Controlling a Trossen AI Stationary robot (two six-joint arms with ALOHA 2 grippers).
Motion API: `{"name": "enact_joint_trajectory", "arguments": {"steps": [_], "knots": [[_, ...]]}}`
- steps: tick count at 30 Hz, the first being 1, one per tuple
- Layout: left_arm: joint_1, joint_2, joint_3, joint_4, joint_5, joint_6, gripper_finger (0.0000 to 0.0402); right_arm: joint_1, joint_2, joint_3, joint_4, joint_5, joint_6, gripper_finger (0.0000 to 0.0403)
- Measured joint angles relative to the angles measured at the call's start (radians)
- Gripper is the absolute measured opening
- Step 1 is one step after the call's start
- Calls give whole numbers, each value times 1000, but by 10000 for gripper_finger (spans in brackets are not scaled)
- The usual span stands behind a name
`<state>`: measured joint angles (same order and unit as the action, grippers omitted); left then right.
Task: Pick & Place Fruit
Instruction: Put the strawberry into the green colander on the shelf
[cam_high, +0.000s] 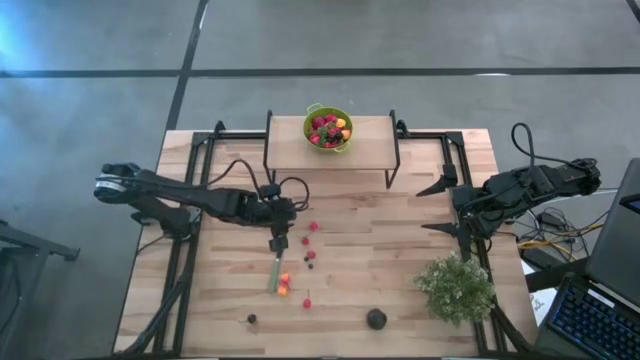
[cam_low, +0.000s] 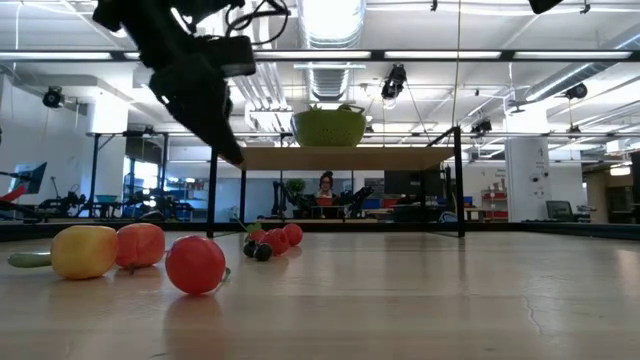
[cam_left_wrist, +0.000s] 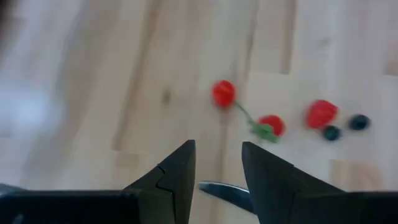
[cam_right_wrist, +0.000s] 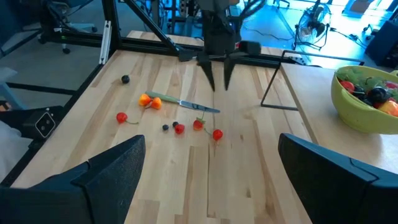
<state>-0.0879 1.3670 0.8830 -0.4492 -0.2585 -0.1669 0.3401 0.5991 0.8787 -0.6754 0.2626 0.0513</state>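
Fruit run half done, berries scattered on the table

Nearest the front edge lie the big dark fruit (cam_high: 376, 319) and a small dark berry (cam_high: 251, 319). Next, orange pieces (cam_high: 283, 285) sit beside the knife (cam_high: 272, 273), with red berries (cam_high: 309, 240) further in. Left tool (cam_high: 279, 243) hovers there, part-open, holding nothing. Right tool (cam_high: 447, 207) waits wide open, empty. Farthest back, the green bowl (cam_high: 343, 147) on the shelf (cam_high: 370, 140) already holds fruit.
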Motion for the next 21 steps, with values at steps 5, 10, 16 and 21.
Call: {"name": "enact_joint_trajectory", "arguments": {"steps": [5, 10, 16, 21], "knots": [[-20, 0, -56, 68, 34, -36, 138, 0, 0, 0, 0, 0, 0, 363], [-36, 0, -94, 138, 35, -42, 138, 0, 0, 0, 0, 0, 0, 363], [-55, 0, -106, 154, 61, -77, 138, 0, 0, 0, 0, 0, 0, 363], [-82, 2, -137, 209, 65, -50, 138, 0, 0, 0, 0, 0, 0, 363]]}}
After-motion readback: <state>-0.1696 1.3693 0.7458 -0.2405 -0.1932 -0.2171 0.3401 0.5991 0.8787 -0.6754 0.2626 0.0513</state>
